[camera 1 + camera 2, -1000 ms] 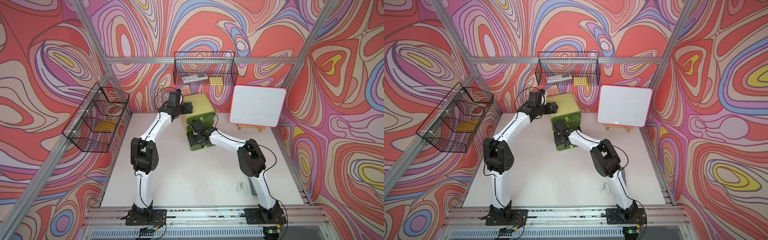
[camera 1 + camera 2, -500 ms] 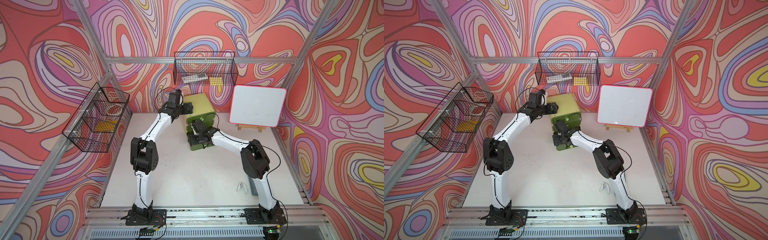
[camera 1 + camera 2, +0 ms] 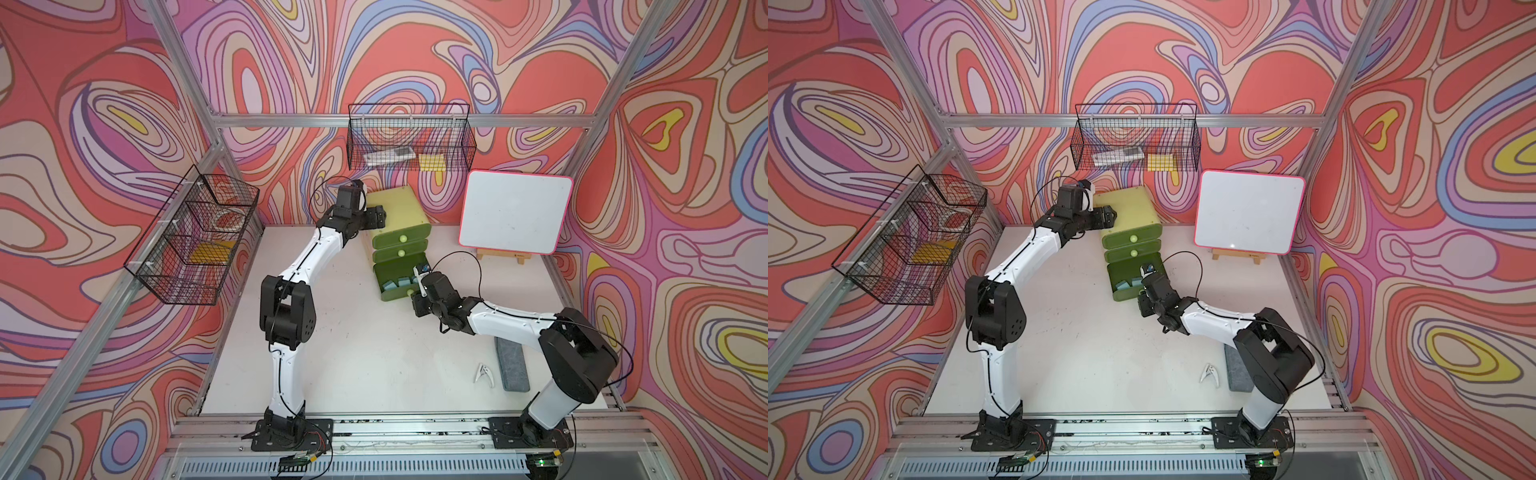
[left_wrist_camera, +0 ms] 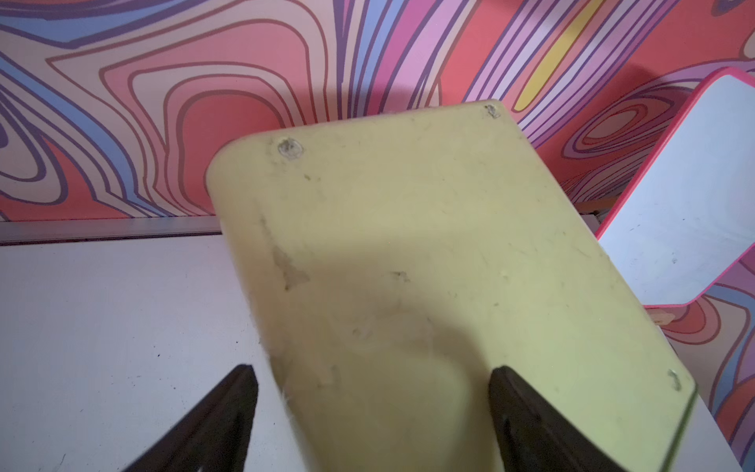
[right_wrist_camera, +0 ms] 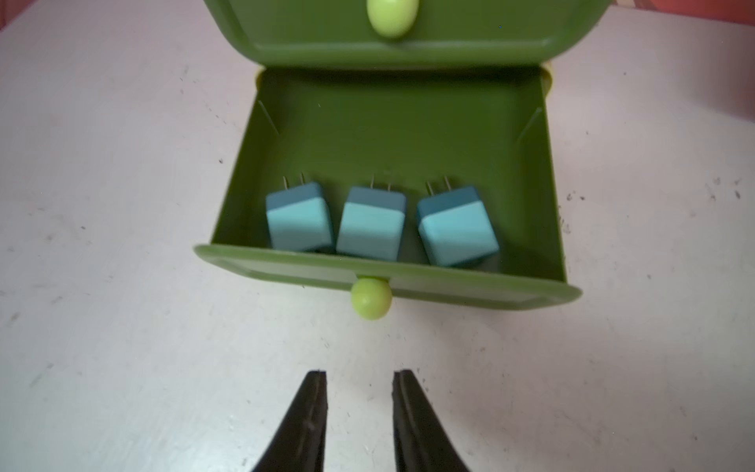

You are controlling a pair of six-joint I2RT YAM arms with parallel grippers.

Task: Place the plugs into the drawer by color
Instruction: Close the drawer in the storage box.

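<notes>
desk (image 3: 353,353): mine, white, scuffed, dark-specked | back middle: yellow-green drawer chest (image 3: 399,208) stands on it near the rear wall | to its right: pink-rimmed whiteboard (image 3: 515,216) propped on a small wooden easel (image 3: 498,256) | front right: white clip (image 3: 482,372) just beside a grey oblong pad (image 3: 512,363), lying flat

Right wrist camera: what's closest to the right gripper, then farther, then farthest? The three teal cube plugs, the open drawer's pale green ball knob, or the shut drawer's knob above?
From the right gripper:
1. Open drawer's pale green ball knob, on its front.
2. Teal cube plugs, inside that drawer.
3. Shut drawer's matching ball knob, one level up.
</notes>
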